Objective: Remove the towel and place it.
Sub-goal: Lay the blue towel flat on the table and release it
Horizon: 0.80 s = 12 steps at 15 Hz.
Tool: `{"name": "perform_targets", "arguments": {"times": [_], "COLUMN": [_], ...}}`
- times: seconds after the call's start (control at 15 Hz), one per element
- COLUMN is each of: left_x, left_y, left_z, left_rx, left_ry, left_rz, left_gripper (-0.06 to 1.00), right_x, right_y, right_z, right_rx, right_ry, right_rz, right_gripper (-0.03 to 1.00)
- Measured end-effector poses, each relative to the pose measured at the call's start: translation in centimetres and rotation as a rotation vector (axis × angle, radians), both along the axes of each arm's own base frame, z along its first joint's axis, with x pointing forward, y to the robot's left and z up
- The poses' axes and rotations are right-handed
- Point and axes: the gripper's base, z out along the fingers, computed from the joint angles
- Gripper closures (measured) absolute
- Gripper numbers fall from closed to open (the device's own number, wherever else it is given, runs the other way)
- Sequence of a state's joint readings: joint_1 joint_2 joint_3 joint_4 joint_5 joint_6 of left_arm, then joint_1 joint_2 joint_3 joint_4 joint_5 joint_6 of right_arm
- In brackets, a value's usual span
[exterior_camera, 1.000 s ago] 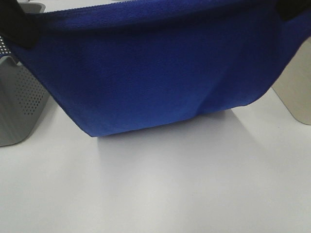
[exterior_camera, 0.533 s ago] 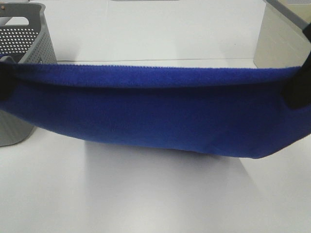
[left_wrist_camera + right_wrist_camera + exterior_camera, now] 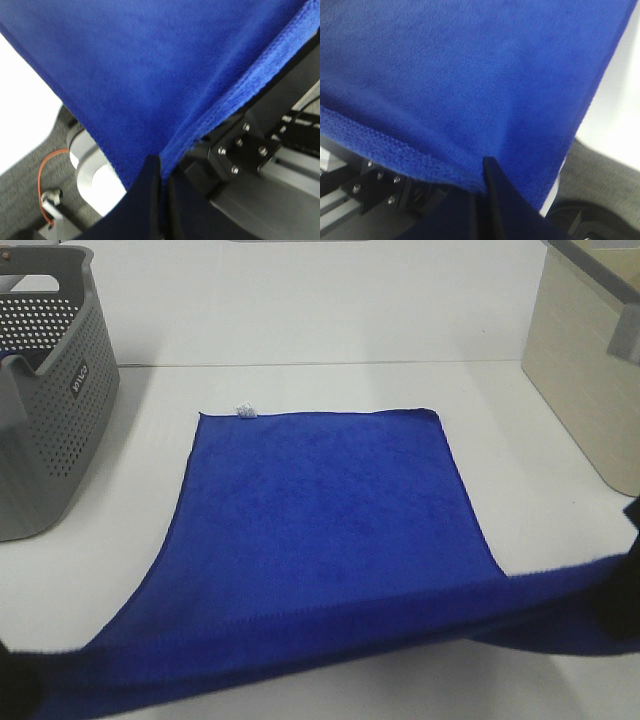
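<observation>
Exterior high: towel [image 3: 320, 510] mostly flat on table [image 3: 500, 460]; left end effector [image 3: 161, 172] and right end effector [image 3: 482, 175] pinch its near-edge corners, release not yet done.

The towel's [image 3: 320, 510] far half lies on the table [image 3: 330, 310], with a perforated basket [image 3: 60, 410] to its left and a bin [image 3: 585, 380] to its right. Its tag [image 3: 243, 409] is at the far-left corner.

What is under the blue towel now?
The far half of the towel lies flat on the white table, showing no bulge; that covered patch cannot be seen. Its near edge hangs raised between the left gripper and right gripper.
</observation>
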State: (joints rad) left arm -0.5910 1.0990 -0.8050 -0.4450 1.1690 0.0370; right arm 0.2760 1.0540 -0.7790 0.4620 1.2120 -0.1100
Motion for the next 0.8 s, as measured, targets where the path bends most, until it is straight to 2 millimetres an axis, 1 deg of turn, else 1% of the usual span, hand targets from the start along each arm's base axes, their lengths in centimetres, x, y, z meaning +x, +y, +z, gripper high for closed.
{"name": "perform_targets", "arguments": {"times": [0.13,0.2,0.27,0.4,0.53,0.67,0.8], "left_x": [-1.2,-1.8,-2.1,-2.9,-3.3,-3.4,-3.0], "left_y": [0.1,0.3,0.4,0.5,0.7,0.8,0.6], "left_z": [-2.4,-3.9,-4.6,-5.6,-6.4,-6.7,-7.2], "left_rx": [0.03,0.03,0.025,0.018,0.022,0.023,0.039], "left_ry": [0.073,0.117,0.145,0.199,0.222,0.22,0.233], "left_rz": [0.004,0.028,0.043,0.052,0.061,0.064,0.069], "left_gripper": [0.94,0.94,0.94,0.94,0.94,0.94,0.94], "right_x": [-1.0,-1.8,-2.2,-3.4,-3.8,-3.6,-3.2], "right_y": [0.0,-0.1,-0.2,-0.4,-0.3,-0.2,-0.1], "right_z": [-2.1,-3.7,-4.2,-6.2,-7.3,-8.0,-8.9], "right_rx": [0.01,0.008,0.006,-0.002,0.0,-0.007,-0.021], "right_ry": [0.084,0.149,0.171,0.259,0.325,0.368,0.419], "right_rz": [0.004,0.003,0.001,-0.006,-0.014,-0.004,0.016], "right_gripper": [0.95,0.95,0.95,0.95,0.95,0.95,0.95]}}
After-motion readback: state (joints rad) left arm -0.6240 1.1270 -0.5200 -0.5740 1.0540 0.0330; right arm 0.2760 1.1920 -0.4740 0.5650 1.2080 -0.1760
